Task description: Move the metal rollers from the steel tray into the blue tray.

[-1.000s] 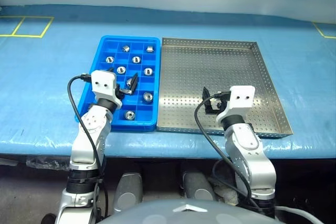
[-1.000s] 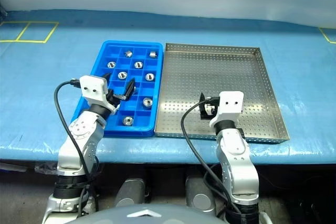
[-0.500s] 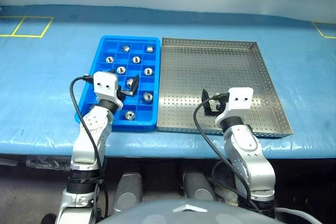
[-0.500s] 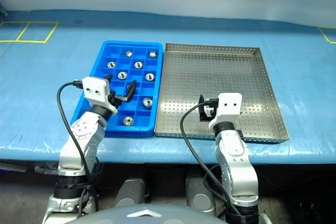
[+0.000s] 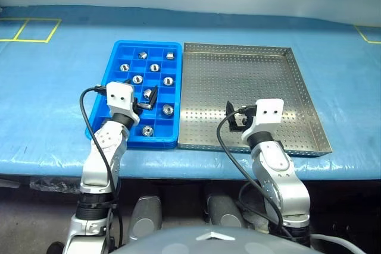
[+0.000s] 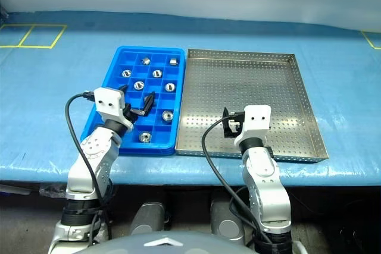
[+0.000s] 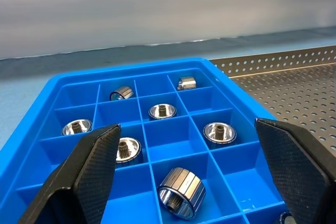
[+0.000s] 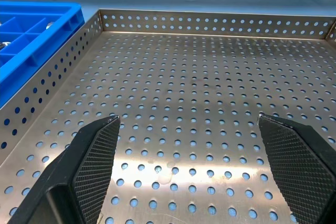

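Rollers, the small shiny silver metal ones with a dark hole in the middle (image 5: 147, 93), are all sitting in the bright blue plastic tray with little square pockets (image 5: 116, 49). You are looking at nine of them there, one to a pocket. The big square steel tray with holes punched in it (image 5: 280, 75) is lying right beside the blue tray, touching it on the robot's right side, and its floor is showing bare.

Your left gripper (image 5: 143, 99) is hanging over the blue tray with its two black fingers (image 7: 89, 174) wide apart, holding nothing. One roller is lying on its side in the pocket just ahead of it, between the fingers. Your right gripper (image 5: 236, 116) is hanging over the near part of the steel tray, fingers (image 8: 92, 163) wide apart too, holding nothing.

So nothing is waiting to be picked from the steel tray. I am judging the job is looking done, and neither arm is needing to reach.
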### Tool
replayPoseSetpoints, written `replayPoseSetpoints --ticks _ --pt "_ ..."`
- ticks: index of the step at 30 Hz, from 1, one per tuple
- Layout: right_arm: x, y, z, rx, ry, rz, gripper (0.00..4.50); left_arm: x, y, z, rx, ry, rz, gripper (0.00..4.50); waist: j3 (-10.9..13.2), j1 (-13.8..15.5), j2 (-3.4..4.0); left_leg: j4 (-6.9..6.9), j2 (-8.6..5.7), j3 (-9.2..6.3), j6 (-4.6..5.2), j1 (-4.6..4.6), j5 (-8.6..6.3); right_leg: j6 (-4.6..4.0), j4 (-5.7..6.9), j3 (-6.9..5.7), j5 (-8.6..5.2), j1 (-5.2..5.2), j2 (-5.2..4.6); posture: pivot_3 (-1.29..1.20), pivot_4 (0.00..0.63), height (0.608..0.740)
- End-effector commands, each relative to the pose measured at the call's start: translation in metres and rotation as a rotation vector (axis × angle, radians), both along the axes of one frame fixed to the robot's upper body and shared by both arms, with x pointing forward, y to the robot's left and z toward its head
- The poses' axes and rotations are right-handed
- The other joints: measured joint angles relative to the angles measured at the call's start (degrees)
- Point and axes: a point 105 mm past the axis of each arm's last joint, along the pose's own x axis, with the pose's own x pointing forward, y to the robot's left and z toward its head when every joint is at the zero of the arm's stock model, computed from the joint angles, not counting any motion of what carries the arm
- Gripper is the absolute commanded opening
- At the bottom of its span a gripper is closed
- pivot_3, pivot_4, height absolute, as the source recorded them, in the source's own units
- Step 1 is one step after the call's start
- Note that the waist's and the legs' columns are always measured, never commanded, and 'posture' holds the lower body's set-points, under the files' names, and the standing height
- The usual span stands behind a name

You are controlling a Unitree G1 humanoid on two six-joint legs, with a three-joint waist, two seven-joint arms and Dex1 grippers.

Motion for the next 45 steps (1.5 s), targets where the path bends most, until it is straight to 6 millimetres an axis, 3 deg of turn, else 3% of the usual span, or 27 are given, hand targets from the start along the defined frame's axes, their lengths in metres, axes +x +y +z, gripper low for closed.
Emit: replayPoseSetpoints --ticks 1,45 --pt "0.0005 -0.001 0.0128 -0.005 -0.058 -0.004 4.44 0.0015 -0.0032 0.0067 -0.001 -0.033 -0.008 4.5 0.0 0.0 0.0 0.0 0.0 0.0 0.0 0.0 0.0 0.0 0.0 0.0 0.0 0.0 0.0 -0.04 0.15 0.74" --pt "-0.0001 0.0019 0.0119 -0.025 -0.052 0.015 4.44 -0.0013 -0.0128 0.0023 -0.005 -0.022 -0.043 4.5 0.0 0.0 0.0 0.01 0.0 0.0 0.0 0.0 0.0 0.02 0.01 0.01 0.01 0.0 0.0 -0.04 0.15 0.74"
